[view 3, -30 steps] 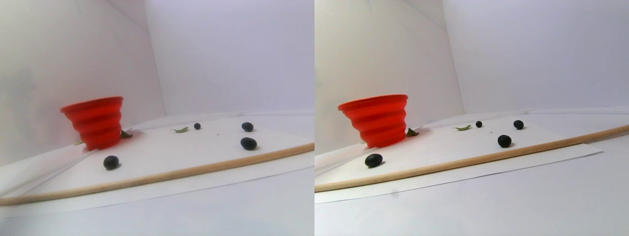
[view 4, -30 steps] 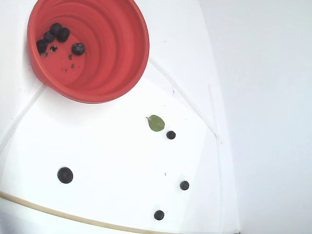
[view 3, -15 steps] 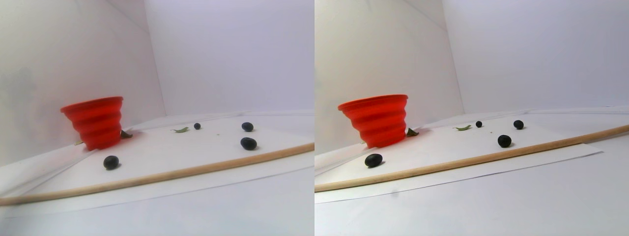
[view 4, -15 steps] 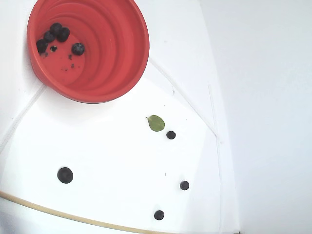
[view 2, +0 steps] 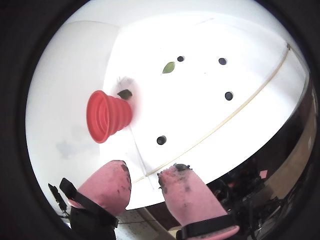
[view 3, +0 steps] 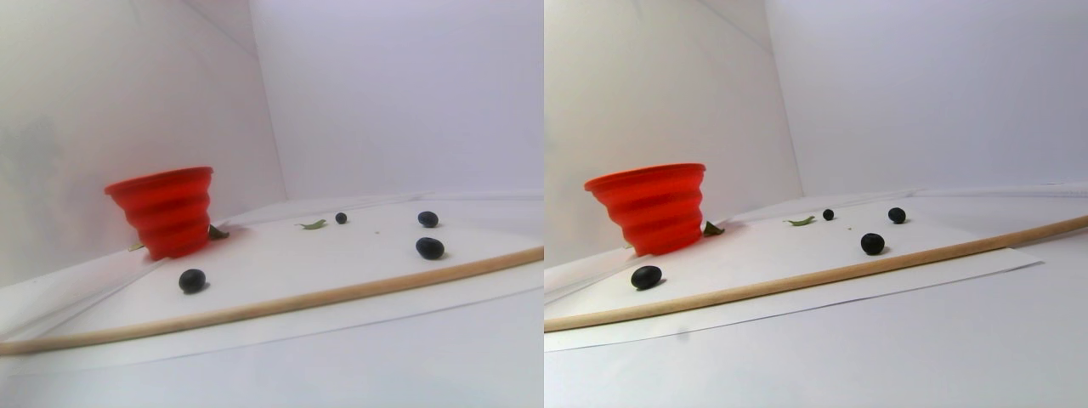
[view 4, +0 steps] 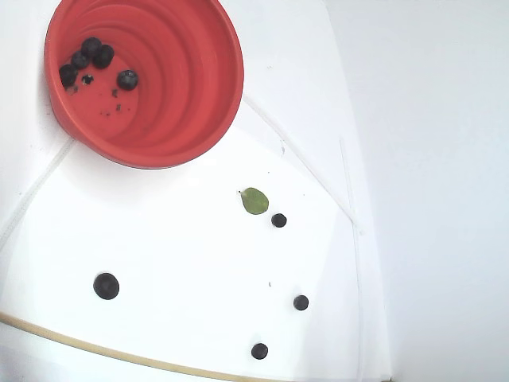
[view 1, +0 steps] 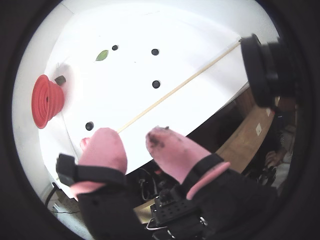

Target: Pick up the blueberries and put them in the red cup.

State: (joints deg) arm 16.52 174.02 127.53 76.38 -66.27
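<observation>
The red cup stands upright at the back left of the white sheet and holds several blueberries. It also shows in both wrist views and the stereo pair view. Several loose blueberries lie on the sheet; the nearest to the cup lies just inside the wooden stick. My gripper is open and empty. Its stained pink fingertips hang above the sheet's near edge, away from every berry.
A thin wooden stick lies across the front of the sheet. A small green leaf lies beside one berry. White walls rise behind and beside the cup. A table edge and dark clutter are to the right.
</observation>
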